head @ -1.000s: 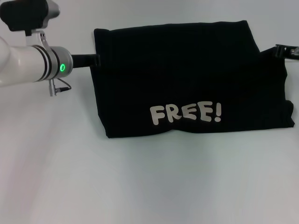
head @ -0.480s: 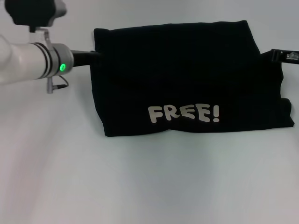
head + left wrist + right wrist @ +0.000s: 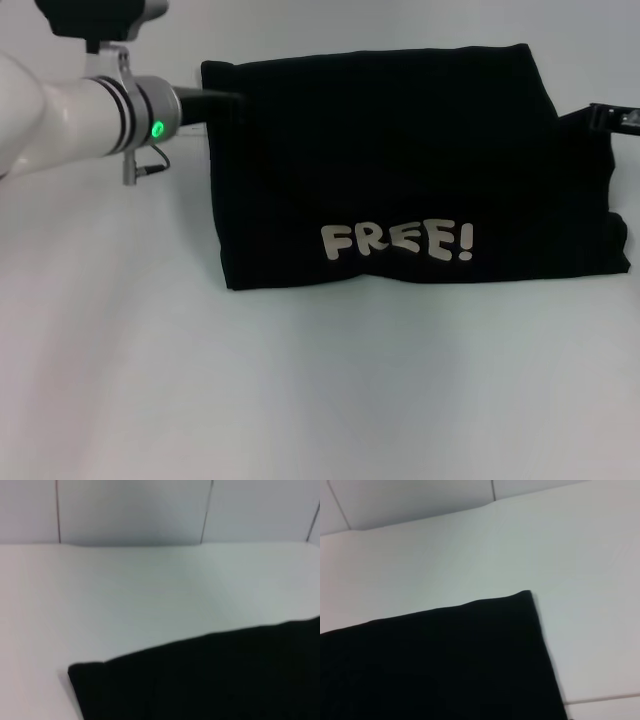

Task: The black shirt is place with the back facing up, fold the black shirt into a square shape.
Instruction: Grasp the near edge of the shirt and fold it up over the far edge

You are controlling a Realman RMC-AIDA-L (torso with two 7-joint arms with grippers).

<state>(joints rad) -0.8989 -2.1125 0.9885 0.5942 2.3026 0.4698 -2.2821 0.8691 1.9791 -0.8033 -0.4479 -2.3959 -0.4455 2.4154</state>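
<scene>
shirt (image 3: 400, 160) lies on the table (image 3: 300, 400), left gripper (image 3: 225, 98) at its far-left edge, right gripper (image 3: 612, 115) at its right edge

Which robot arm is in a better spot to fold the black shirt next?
Probably the left. Its tool is already at the black shirt's left edge near the far corner, while only a tip of the right tool shows at the right edge.

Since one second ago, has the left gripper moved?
Yes. In the head view the left gripper has pushed rightward over the left edge of the black shirt, whose left side has shifted with it.
</scene>
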